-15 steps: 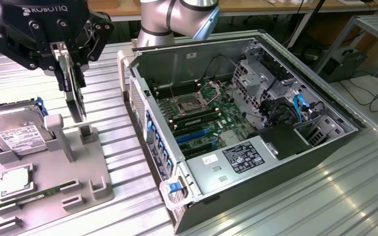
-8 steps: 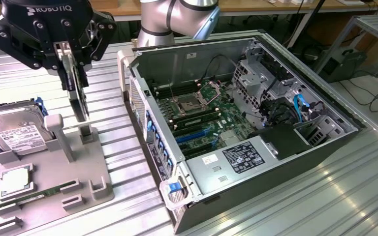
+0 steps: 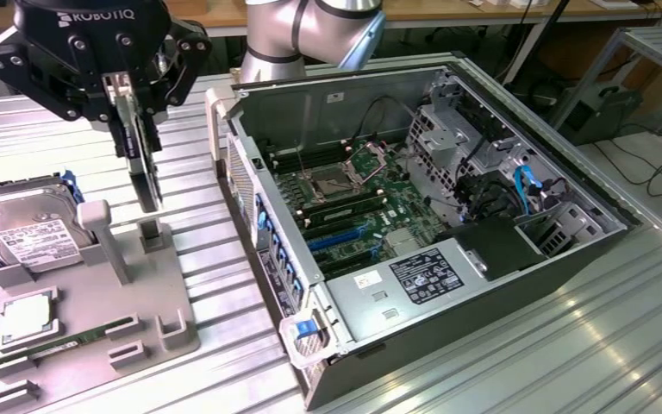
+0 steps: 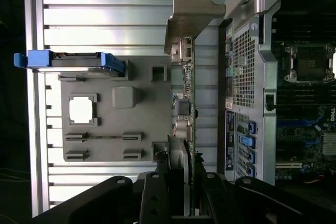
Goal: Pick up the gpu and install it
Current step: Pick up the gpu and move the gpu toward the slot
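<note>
Exterior view: my claw (image 3: pixel 121 90) is clamped on the gpu (image 3: pixel 144 177), holding it upright over the grey holder (image 3: pixel 135 289), likely for edge-first slotting.

gpu (image 4: pixel 185 106) bracket (image 4: pixel 191 17) dull metal, tray (image 4: pixel 147 116) matt plastic

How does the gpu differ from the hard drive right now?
The gpu hangs on edge in the gripper; the hard drive stands upright in the grey holder. The gpu is a thin board; the hard drive a thicker silver box with a white label. Both are outside the computer case.
</note>
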Controlling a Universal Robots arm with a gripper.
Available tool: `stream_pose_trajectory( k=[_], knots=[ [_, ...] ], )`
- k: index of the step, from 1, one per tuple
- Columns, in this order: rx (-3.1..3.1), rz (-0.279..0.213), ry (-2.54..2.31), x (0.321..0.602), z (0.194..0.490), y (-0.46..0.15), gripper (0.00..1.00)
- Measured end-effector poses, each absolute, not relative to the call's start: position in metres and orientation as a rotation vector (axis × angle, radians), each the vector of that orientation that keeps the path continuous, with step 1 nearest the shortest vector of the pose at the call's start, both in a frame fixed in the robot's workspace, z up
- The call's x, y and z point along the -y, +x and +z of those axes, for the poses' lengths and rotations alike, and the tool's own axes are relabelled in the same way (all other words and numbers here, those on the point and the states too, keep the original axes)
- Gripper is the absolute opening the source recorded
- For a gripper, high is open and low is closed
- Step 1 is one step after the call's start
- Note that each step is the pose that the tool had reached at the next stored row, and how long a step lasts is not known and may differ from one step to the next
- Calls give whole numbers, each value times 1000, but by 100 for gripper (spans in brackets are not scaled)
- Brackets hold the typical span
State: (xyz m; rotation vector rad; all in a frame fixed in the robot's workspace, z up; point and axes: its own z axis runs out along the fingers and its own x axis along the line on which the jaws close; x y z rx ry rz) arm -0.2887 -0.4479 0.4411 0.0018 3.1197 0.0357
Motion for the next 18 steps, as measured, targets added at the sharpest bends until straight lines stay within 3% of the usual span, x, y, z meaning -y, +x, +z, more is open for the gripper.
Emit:
stream_pose_trajectory(
  k=[18],
  knots=[
    [-3120, 36, 2, 448, 441, -267, 28]
  ],
)
